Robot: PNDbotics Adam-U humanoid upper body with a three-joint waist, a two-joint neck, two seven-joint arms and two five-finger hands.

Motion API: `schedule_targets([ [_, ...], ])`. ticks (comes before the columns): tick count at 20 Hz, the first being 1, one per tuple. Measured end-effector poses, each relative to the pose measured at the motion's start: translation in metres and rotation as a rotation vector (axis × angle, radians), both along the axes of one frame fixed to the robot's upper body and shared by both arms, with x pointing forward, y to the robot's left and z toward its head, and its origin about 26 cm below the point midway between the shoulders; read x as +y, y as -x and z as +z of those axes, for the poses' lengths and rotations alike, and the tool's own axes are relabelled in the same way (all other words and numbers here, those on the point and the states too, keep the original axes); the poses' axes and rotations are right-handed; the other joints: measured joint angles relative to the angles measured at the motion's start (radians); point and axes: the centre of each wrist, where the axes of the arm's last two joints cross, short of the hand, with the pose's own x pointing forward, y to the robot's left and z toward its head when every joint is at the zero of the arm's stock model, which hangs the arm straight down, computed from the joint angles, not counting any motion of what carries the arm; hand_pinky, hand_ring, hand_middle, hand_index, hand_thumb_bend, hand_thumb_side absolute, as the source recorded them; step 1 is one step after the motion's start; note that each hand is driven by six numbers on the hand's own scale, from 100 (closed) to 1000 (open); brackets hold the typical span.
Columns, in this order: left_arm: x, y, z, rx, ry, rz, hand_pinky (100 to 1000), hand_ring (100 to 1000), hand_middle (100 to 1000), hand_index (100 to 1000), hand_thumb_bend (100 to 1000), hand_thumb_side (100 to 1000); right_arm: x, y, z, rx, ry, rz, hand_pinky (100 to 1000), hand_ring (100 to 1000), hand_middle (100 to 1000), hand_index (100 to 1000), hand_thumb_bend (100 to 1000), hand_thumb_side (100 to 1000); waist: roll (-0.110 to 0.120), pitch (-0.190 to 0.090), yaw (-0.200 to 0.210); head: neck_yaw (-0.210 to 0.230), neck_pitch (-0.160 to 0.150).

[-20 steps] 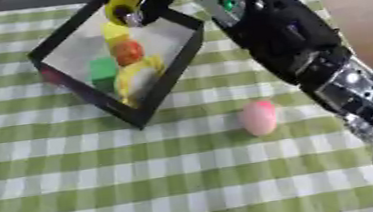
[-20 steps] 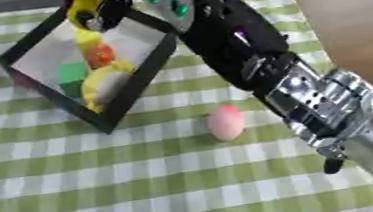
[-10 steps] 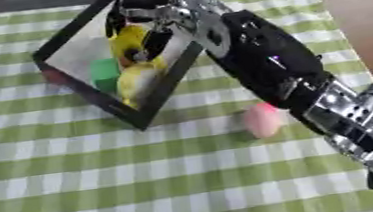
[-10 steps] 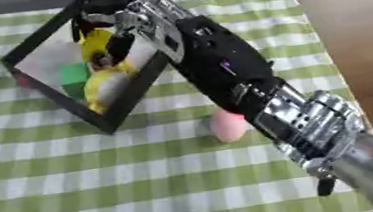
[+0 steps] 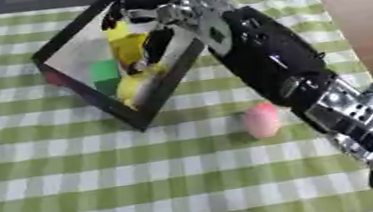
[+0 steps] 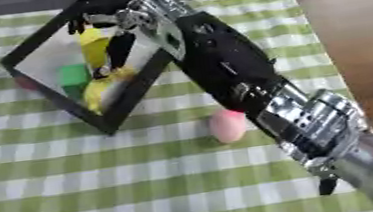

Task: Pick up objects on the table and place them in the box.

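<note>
The right hand (image 5: 158,18) is letting go of a yellow object (image 5: 127,43) in the box (image 5: 170,87) (light, probably slippery; it was gripped at its top).

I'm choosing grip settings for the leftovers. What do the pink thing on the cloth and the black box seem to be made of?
The pink thing looks like smooth matte plastic or foam: rounded, even colour, no sharp highlights; the pictures can't settle which. The black box seems rigid, perhaps plastic or board: thin straight walls, dull black outside, pale inside. The right robot hand reaches into it.
</note>
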Motion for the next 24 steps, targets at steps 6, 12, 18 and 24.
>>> schedule_targets([
  [6, 0.001, 0.0, -0.002, 0.008, 0.001, 0.004, 831, 785, 796, 782, 306, 527, -0.015, 0.003, 0.024, -0.033, -0.11, -0.031, 899, 906, 806, 903, 449, 336, 0.0, 0.0, -0.009, 0.011, 0.0],
  [12, 0.006, 0.002, -0.009, 0.029, 0.005, 0.031, 831, 785, 793, 781, 303, 529, -0.049, 0.018, 0.063, -0.097, -0.185, -0.061, 873, 871, 778, 884, 409, 311, -0.003, -0.012, -0.04, 0.039, 0.009],
  [18, 0.011, 0.003, -0.011, 0.04, 0.001, 0.057, 831, 785, 792, 780, 301, 532, -0.095, 0.054, 0.088, -0.095, -0.177, -0.074, 868, 866, 777, 880, 403, 331, -0.009, -0.014, -0.063, 0.067, 0.01],
  [24, 0.012, 0.003, -0.014, 0.052, 0.001, 0.065, 831, 785, 792, 779, 299, 539, -0.124, 0.109, 0.09, -0.066, -0.129, -0.056, 865, 861, 776, 869, 423, 347, -0.014, -0.015, -0.074, 0.078, 0.01],
])
